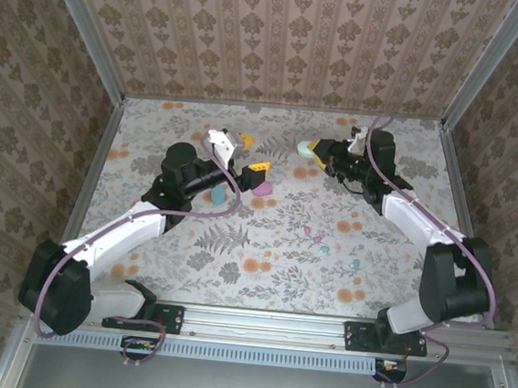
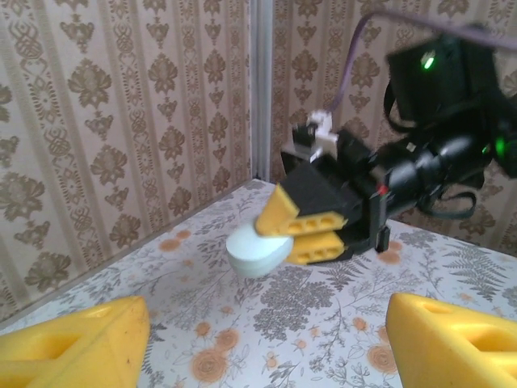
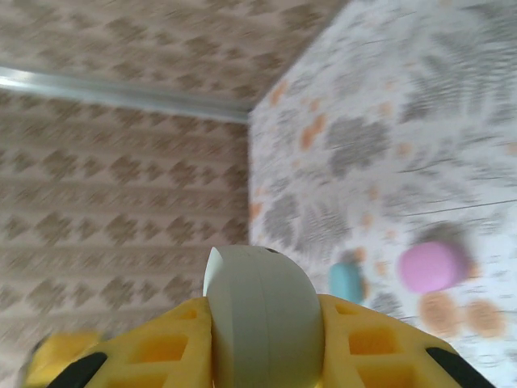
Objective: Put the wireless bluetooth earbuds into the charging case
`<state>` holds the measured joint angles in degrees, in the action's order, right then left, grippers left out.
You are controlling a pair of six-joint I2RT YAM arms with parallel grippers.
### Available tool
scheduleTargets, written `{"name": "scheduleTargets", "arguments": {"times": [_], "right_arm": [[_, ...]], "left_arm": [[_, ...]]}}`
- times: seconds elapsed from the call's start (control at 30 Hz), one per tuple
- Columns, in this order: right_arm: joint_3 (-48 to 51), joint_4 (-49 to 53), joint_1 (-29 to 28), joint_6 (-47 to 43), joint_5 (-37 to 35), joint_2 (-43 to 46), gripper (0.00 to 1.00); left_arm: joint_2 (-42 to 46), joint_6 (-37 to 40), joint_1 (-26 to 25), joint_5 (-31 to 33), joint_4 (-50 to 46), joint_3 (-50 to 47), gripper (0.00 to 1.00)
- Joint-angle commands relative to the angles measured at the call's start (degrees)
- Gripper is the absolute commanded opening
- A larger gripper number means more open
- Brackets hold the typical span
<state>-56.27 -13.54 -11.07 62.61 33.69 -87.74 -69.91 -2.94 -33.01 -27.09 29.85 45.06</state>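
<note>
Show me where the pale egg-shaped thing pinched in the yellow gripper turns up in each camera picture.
Top external: the pale egg-shaped case is in the upper part, a little right of centre.
Left wrist: it is near the middle of the picture, low against the table.
Right wrist: it is at bottom centre, close up.
Shared landmark: the yellow right gripper, clamped on the case in all three views.
</note>
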Motion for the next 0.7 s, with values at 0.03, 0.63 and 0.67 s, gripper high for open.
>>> {"name": "scheduleTargets", "arguments": {"times": [0.03,0.63,0.67], "right_arm": [[1.13,0.04,1.64,-1.85,-4.19,-8.62,0.19],[-9.34,8.38,1.84,-10.92,-4.92,-26.87,0.24],[-9.47,8.84,1.84,-11.32,-5.17,-27.23,0.25]], "left_arm": [[3.03,0.63,-0.03,4.65,-3.75,0.67,0.78],[6.54,-8.83,5.55,12.32,-17.18,3.69,0.94],[6.58,-8.90,5.76,12.12,-17.35,3.74,0.94]]}}
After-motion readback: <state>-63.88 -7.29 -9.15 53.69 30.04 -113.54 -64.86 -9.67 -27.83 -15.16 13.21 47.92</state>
